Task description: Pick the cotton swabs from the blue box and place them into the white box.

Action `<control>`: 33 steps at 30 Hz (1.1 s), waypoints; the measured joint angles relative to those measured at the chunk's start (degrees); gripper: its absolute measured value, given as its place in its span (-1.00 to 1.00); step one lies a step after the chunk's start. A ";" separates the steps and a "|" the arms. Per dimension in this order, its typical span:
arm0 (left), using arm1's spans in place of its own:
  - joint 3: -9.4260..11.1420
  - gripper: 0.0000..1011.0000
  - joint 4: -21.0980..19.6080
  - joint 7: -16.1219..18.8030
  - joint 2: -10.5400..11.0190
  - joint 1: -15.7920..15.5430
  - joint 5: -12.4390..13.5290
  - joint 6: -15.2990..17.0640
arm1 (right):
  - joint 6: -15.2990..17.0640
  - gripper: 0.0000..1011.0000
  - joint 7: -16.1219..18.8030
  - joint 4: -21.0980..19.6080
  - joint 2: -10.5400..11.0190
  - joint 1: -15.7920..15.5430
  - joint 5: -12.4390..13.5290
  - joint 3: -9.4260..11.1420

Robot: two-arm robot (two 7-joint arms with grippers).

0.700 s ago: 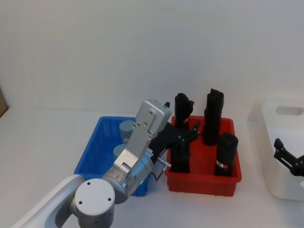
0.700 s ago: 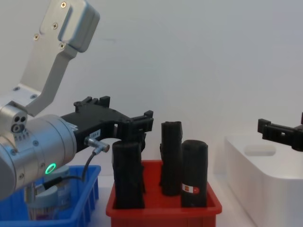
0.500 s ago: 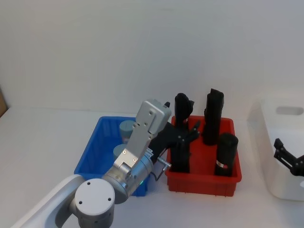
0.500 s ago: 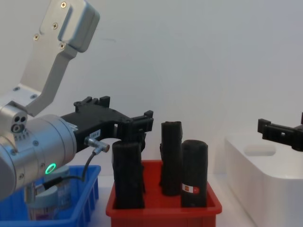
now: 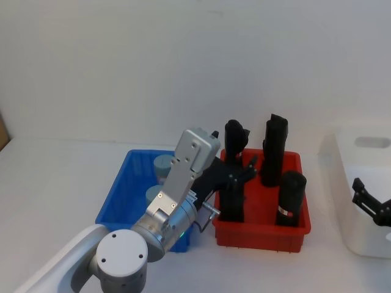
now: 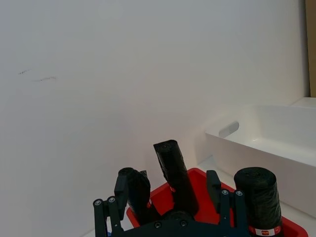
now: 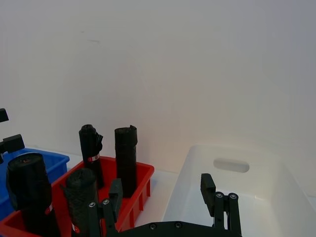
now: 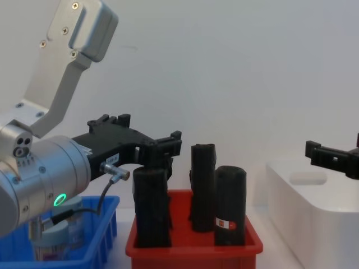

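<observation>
On the counter (image 5: 49,177): three bins in a row, blue at the robot's left, red in the middle, white at the right.
White box (image 5: 365,142): right end of the row and the tallest of the three, with smooth walls and a handle slot in its far wall; it stands apart from the red tray.
Red tray (image 5: 263,235): just beside the blue box, holding four upright black rolls (image 5: 272,149).
Blue box (image 5: 125,183): left end of the row, its right side partly hidden behind the left arm.
Left gripper (image 5: 243,171): held level above the left part of the red tray, close over the nearest roll's top; fingers spread, grasping nothing.
Right gripper (image 5: 366,198): above the near left part of the white box, higher than its rim; fingers spread, grasping nothing.
Cotton swabs (image 5: 164,165): two jars with grey-blue lids showing inside the blue box, along its right side next to the left arm; neither gripper touches them.
</observation>
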 joint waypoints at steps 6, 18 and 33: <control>0.01 0.98 0.00 0.00 -0.01 0.00 0.00 0.00 | 0.00 0.98 0.00 0.00 0.00 0.00 0.00 0.00; 0.00 0.98 0.00 0.00 0.00 0.00 0.00 0.00 | 0.00 0.98 0.00 0.00 0.00 0.00 0.00 0.00; 0.00 0.98 0.00 0.00 0.00 0.00 0.00 0.00 | 0.00 0.98 0.00 0.00 0.00 0.00 0.00 0.00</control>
